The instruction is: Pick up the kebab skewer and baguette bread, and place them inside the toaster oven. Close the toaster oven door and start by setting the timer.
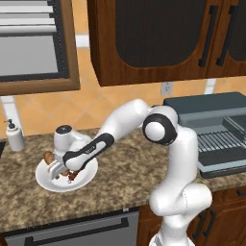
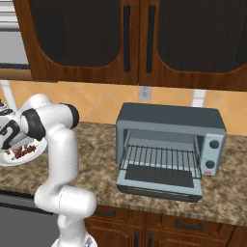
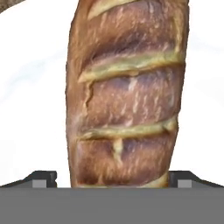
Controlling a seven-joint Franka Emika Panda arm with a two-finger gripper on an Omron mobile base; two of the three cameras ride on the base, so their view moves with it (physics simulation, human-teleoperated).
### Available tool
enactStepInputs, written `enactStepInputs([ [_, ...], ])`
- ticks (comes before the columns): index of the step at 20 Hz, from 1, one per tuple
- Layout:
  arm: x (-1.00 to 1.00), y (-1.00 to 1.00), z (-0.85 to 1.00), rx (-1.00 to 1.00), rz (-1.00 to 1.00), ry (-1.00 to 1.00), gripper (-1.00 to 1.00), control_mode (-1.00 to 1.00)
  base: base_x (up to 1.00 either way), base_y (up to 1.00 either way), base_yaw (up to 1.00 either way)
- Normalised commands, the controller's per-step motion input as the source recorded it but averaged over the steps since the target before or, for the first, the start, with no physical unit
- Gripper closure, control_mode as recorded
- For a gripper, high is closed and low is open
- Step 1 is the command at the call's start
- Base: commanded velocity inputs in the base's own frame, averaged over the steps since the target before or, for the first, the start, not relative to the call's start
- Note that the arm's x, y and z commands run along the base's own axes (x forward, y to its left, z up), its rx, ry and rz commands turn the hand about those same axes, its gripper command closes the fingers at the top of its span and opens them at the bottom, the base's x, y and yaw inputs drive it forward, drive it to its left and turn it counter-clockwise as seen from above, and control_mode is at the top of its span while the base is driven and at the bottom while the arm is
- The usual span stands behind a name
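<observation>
Left base view: the white arm reaches down to a white plate (image 1: 48,182) on the granite desk (image 1: 120,192), its jaws lowered over the bread (image 1: 48,157) and the dark red skewer (image 1: 72,177) that share the plate. The toaster oven (image 1: 211,103) stands well apart at the right, its door (image 1: 222,168) folded down and the rack bare.

Right base view: the plate (image 2: 9,161) sits at the far left edge with the skewer (image 2: 20,151) showing on it; the oven (image 2: 169,118) waits open, so neither food item is inside yet.

Hand view: the bread (image 3: 127,96) runs lengthwise straight between the two finger tips (image 3: 43,178), which stand wide apart on either side of it and clamp nothing so far. The grasp should go best if the jaws settle squarely across the loaf's narrow width before closing, gently enough not to squeeze it out, and clear of the skewer.
</observation>
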Motion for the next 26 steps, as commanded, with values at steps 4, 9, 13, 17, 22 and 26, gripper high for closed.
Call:
enactStepInputs([
  [4, 0.12, 0.15, -0.08, -0.01, -0.03, 0.05, -1.00, -1.00, 0.00, 0.00, 0.00],
  [9, 0.00, -0.01, -0.10, 0.00, -0.03, 0.01, 1.00, -1.00, 0.00, 0.00, 0.00],
  [13, -0.29, -0.40, 0.22, 0.05, -0.02, -0.03, 1.00, -1.00, 0.00, 0.00, 0.00],
  [17, -0.75, -0.84, 0.77, 0.15, 0.00, -0.09, 1.00, -1.00, 0.00, 0.00, 0.00],
  [22, -0.67, -1.00, 0.58, 0.14, -0.10, -0.01, 1.00, -1.00, 0.00, 0.00, 0.00],
  [26, -0.53, -1.00, 0.71, 0.13, -0.21, 0.03, 1.00, -1.00, 0.00, 0.00, 0.00],
])
